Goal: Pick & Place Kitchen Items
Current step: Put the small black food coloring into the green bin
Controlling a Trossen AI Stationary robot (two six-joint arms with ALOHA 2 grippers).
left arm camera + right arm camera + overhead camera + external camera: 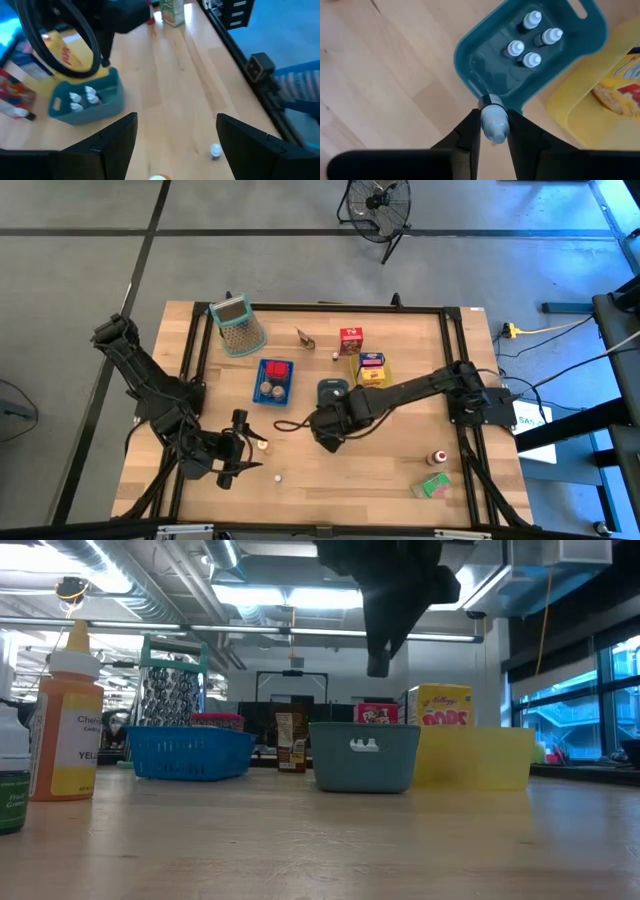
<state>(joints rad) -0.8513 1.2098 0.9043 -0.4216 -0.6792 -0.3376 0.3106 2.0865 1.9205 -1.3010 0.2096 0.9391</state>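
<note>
My right claw [494, 131] pinches a small bottle [494, 120] short of the grey-blue tray [487, 75]; releasing here risks clipping its rim. Left claw [176, 142] waits spread.

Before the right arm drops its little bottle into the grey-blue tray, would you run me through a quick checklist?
1. Right gripper shut on the small white bottle: ok.
2. Bottle over the grey-blue tray: not ok, it hangs just outside the rim.
3. Room in the tray beside its four bottles: ok.
4. Left gripper clear, open near the table's front: ok.
5. Yellow tray out of the path: ok.
</note>
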